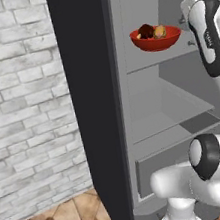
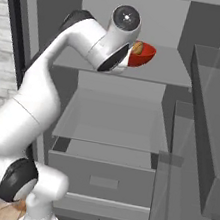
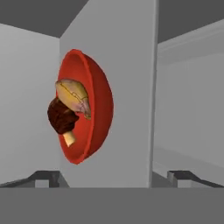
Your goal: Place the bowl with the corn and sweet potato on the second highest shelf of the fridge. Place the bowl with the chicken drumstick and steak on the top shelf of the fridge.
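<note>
Clearly apart, the gripper's [image 3: 113, 177] two dark fingertips [image 3: 43, 177] stand wide at either edge of the hand view, holding nothing. The camera is rolled sideways, so the shelf [image 3: 127, 87] appears as an upright grey panel rising between the fingertips. Against that panel sits a red bowl [image 3: 94, 109], free of the fingers and just beyond them. Inside the bowl lie a tan steak [image 3: 74, 96] and a dark reddish-brown drumstick [image 3: 61, 116], touching each other.

From the left base view, the bowl rests on the highest shelf showing inside the open grey fridge [image 1: 135, 128], near that shelf's front edge, with the white arm [image 1: 208, 34] just beside it. From the right base view, the arm's wrist covers part of the bowl, and the fridge's door [image 2: 202, 147] stands open beside the shelf.
</note>
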Controlling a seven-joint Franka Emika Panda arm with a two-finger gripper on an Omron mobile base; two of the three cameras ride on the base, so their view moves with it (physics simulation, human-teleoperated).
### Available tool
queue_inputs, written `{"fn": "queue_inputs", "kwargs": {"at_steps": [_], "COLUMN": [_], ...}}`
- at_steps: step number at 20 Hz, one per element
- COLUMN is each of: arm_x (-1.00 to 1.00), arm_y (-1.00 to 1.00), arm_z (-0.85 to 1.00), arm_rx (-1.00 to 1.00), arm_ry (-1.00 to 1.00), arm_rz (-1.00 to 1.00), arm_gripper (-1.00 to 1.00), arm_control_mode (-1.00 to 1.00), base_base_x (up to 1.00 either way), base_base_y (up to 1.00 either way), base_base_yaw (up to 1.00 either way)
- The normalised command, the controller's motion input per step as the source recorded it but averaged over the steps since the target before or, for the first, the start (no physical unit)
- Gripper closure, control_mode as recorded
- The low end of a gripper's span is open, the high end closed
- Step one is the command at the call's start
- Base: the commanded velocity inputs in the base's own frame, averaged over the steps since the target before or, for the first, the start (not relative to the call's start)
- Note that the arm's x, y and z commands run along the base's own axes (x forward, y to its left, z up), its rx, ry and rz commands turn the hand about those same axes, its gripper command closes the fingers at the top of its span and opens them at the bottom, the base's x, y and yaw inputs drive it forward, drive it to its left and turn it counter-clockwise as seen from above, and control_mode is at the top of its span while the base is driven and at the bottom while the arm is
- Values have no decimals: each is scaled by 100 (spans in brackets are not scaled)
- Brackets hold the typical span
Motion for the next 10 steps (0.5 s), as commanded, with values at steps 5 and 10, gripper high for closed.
{"fn": "queue_inputs", "kwargs": {"at_steps": [5,10], "arm_x": [-100,-100], "arm_y": [42,17], "arm_z": [-38,-35], "arm_rx": [-12,-11], "arm_ry": [0,4], "arm_rz": [5,9], "arm_gripper": [-100,-100], "arm_control_mode": [-100,-100], "base_base_x": [0,0], "base_base_y": [0,0], "base_base_yaw": [0,0]}}
